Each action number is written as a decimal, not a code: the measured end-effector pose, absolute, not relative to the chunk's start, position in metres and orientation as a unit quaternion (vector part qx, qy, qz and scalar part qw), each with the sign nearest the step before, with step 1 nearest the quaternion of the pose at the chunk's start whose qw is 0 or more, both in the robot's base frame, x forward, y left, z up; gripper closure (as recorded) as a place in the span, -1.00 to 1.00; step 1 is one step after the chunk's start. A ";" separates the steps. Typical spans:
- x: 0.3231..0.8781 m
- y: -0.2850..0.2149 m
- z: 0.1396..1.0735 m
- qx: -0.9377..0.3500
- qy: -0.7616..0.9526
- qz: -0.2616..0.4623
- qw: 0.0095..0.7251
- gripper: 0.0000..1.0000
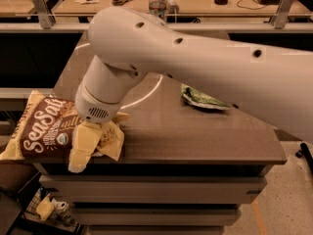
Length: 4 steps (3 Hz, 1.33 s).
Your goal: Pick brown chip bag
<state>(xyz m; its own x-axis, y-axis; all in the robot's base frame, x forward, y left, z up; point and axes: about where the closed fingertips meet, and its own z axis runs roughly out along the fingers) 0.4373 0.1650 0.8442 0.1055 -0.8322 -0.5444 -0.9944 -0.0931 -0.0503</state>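
Crinkly brown bag [44,136], white "Sea Salt" lettering, lies flat, overhanging the table's [195,141] 8 o'clock corner; gripper [95,146] at its 3 o'clock end.

On the dark table [195,141], a green chip bag [203,100], well apart from left-edge jaws.

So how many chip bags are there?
2. The brown bag hangs over the table's left edge, with the gripper at its right end. The green bag lies further right, partly behind the arm. More could be hidden behind the arm.
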 end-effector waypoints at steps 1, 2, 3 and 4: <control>0.437 0.193 0.819 -0.723 0.627 0.220 0.190 -0.66; 0.437 0.194 0.819 -0.723 0.627 0.221 0.189 -0.19; 0.437 0.194 0.821 -0.723 0.627 0.221 0.189 0.27; 0.437 0.194 0.826 -0.723 0.627 0.221 0.189 0.76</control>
<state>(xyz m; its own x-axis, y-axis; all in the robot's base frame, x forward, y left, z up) 0.4373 0.1941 0.8259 0.1168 -0.8225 -0.5566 -0.9897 -0.1434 0.0042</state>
